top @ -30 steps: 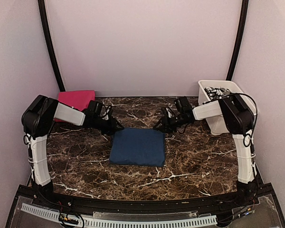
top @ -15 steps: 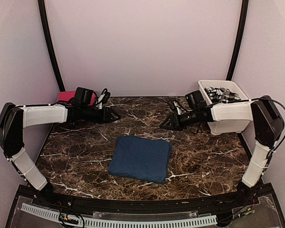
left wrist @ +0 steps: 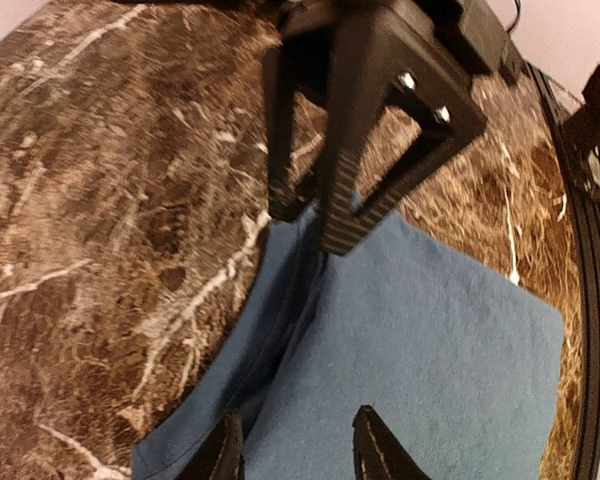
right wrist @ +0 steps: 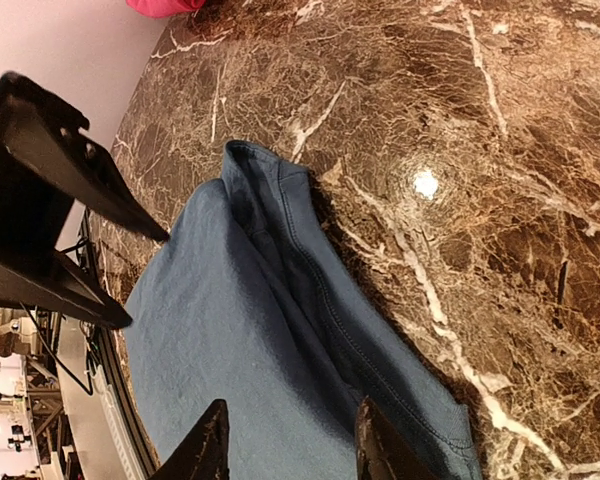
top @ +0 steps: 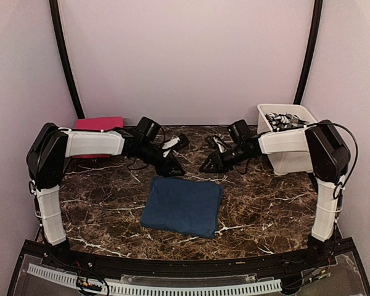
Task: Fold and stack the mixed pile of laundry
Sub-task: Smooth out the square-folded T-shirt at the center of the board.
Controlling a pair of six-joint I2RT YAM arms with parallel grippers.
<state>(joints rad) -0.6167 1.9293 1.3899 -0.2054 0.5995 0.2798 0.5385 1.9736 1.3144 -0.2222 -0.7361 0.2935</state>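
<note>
Both claws spread with nothing in them: left gripper [top: 176, 168] and right gripper [top: 207, 165] nose to nose just above the far edge of the navy cloth [top: 182, 205]. It lies folded flat. I see the pink cloth [top: 98, 124] well beyond its far-left corner.

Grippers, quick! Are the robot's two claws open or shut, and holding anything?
Left gripper: open, holding nothing, near the folded dark blue cloth garment.
Right gripper: open, holding nothing.

Magenta garment [top: 98, 123], far-left of navy garment [top: 182, 203]: near edge hidden behind left arm [top: 92, 143]. White tub [top: 293, 163], far-right of navy garment: grey-white contents [top: 282, 118] too small to sort. Both wrist views: navy garment cut off at bottom edge.
</note>
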